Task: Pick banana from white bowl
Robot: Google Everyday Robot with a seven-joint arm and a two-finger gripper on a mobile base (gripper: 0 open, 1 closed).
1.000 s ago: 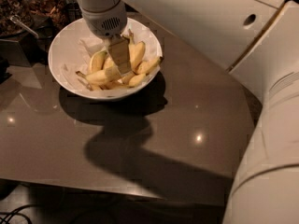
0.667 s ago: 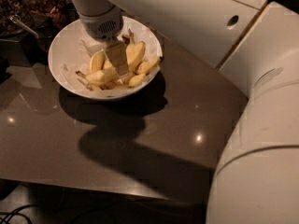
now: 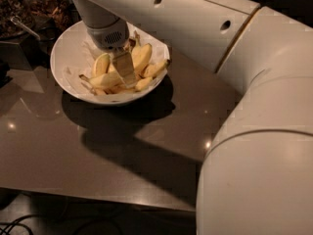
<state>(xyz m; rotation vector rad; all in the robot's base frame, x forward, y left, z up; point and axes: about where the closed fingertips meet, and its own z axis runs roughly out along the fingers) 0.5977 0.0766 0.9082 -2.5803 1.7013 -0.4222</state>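
Observation:
The white bowl (image 3: 62, 58) stands at the back left of the brown table and holds several yellow bananas on a white paper lining. The banana (image 3: 105, 80), the longest one, lies across the front of the pile with its dark stem tip pointing left. Shorter bananas (image 3: 142, 57) lie behind and to its right. My gripper (image 3: 124, 68) reaches straight down into the bowl, in the middle of the pile and just right of the long banana. Its wrist hides the bananas behind it.
The brown table (image 3: 98, 151) runs to a front edge low in the view. A dark container (image 3: 17, 48) and a dish with dark contents (image 3: 49, 9) stand behind and left of the bowl. My white arm (image 3: 264, 131) fills the right side.
The gripper has sunk a little deeper among the bananas. My arm's elbow has swung nearer and now covers more of the right side. The bowl has not moved.

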